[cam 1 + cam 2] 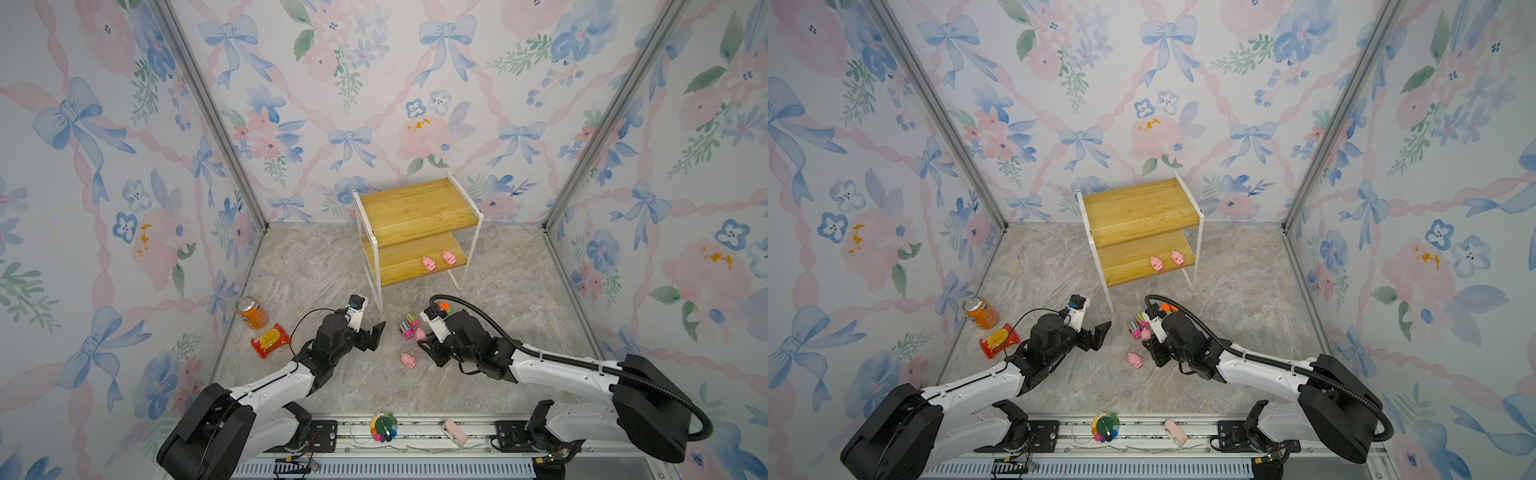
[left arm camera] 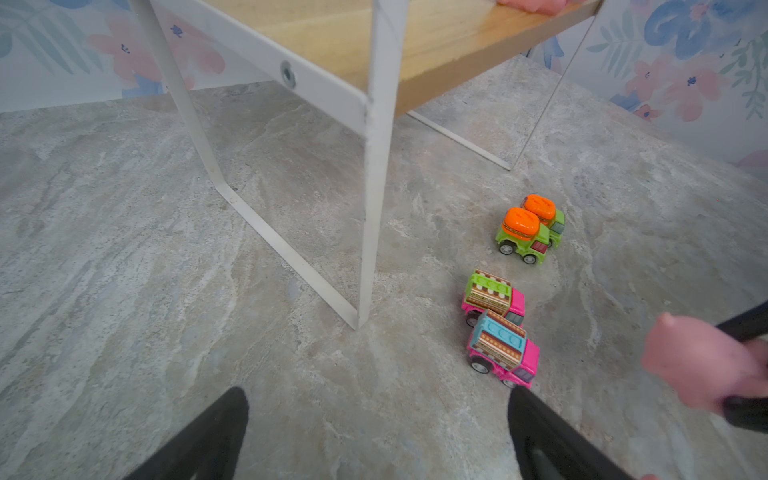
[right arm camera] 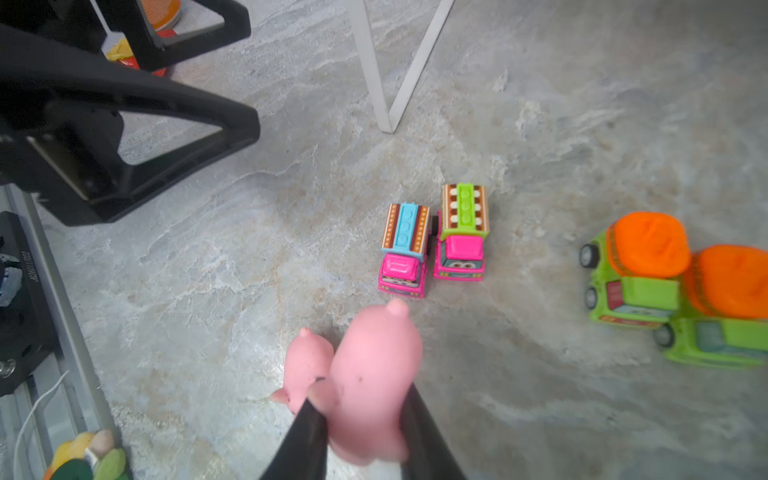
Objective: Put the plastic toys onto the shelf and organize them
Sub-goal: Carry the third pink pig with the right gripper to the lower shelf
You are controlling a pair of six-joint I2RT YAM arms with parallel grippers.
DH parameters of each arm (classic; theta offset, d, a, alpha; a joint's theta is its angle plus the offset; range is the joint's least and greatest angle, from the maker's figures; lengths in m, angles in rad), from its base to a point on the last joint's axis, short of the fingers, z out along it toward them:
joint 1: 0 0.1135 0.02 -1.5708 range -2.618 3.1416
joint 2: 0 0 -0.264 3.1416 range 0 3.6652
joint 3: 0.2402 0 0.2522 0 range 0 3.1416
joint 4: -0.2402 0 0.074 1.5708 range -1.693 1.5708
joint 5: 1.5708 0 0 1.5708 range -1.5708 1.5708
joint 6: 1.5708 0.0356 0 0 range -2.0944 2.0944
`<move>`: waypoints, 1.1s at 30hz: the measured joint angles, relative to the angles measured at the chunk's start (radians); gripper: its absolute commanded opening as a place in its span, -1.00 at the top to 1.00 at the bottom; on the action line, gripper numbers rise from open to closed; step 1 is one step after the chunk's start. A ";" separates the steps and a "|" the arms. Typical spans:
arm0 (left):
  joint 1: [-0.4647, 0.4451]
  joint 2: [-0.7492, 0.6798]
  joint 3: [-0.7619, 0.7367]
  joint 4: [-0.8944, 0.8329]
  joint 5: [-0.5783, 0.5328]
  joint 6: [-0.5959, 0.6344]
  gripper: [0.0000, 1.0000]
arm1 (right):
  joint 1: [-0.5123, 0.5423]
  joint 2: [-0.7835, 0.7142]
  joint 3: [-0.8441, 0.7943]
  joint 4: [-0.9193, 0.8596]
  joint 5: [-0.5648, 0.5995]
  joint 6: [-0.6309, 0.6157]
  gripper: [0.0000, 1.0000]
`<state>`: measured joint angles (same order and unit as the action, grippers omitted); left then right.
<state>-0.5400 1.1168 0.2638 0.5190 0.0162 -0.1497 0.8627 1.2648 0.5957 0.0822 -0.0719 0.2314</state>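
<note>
We read this as a pick just made. The right end effector (image 3: 361, 399) is pinching a pink pig (image 3: 374, 365) across its body, and the toy bulges out between the two black fingers. That hold across the soft, round body should keep it from slipping on the way up. We cannot tell whether it is clear of the surface (image 1: 316, 266) yet.

A second pig (image 1: 409, 360) lies loose on the surface, just near of the held one. Two more pigs (image 1: 429, 263) (image 1: 449, 257) stand side by side at the right end of the lower board of the shelf (image 1: 399, 208), so the held one probably belongs next to them.

The pink trucks (image 2: 492, 297) (image 2: 503, 349) are parked as a pair beside the shelf's near left leg. The green trucks (image 2: 523, 232) (image 2: 542, 212) are paired just beyond them. None of the four is on the shelf.

The right arm stretches in low from the near right, its wrist angled down towards the toys. The left arm reaches in low from the near left. The left end effector (image 1: 374, 336) is spread and empty, short of the shelf's leg and well apart from the pigs, leaving the right arm room.
</note>
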 measured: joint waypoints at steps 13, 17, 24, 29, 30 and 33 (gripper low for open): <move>0.000 0.000 0.000 0.000 0.000 0.000 -0.96 | -0.153 -0.041 0.299 -0.103 -0.066 -0.121 0.42; 0.000 0.000 0.000 0.000 0.000 0.000 -0.96 | -0.153 0.019 0.356 -0.100 -0.067 -0.140 0.41; 0.000 0.000 0.000 0.000 0.000 0.000 -0.96 | -0.127 0.103 0.365 -0.075 -0.035 -0.155 0.41; 0.000 0.000 0.000 0.000 0.000 0.000 -0.96 | -0.099 0.129 0.367 -0.031 -0.003 -0.165 0.41; 0.000 0.000 0.000 0.000 0.000 0.000 -0.96 | -0.096 0.134 0.367 -0.021 0.003 -0.166 0.41; 0.000 0.000 0.000 0.000 0.000 0.000 -0.96 | -0.095 0.149 0.371 -0.005 0.031 -0.165 0.41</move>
<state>-0.5400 1.1164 0.2638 0.5190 0.0166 -0.1497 0.7677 1.4139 0.9668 0.0772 -0.0410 0.0662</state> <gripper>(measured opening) 0.979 0.295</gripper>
